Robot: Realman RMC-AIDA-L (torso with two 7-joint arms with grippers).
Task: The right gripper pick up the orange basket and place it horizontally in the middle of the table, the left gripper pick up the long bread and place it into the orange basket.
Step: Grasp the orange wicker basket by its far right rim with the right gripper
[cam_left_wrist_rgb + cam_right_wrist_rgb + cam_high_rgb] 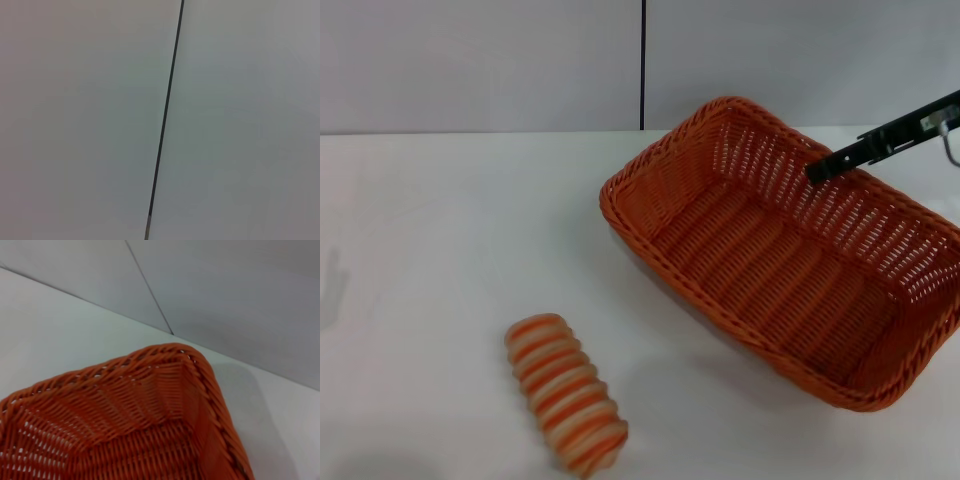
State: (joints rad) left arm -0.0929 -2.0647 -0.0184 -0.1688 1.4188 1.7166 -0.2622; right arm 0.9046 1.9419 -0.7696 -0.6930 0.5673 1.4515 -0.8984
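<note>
Wicker orange basket [790, 260] looks light, stiff; grab far rim. Right gripper [817, 172] there, grip state unclear.

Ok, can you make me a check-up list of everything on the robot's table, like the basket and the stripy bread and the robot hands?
Surface: white table, flat and plain.
Job's things: orange basket sits at an angle on the right side, nothing inside it. Long bread lies on the table near the front, left of the basket, apart from it.
Clutter: nothing seen.
Grippers: right gripper reaches in from the right, over the basket's far rim; contact cannot be told. Left gripper not in view.
Cables: a thin grey loop by the right arm at the picture's edge.
Surroundings: grey wall behind the table with one dark vertical seam.
</note>
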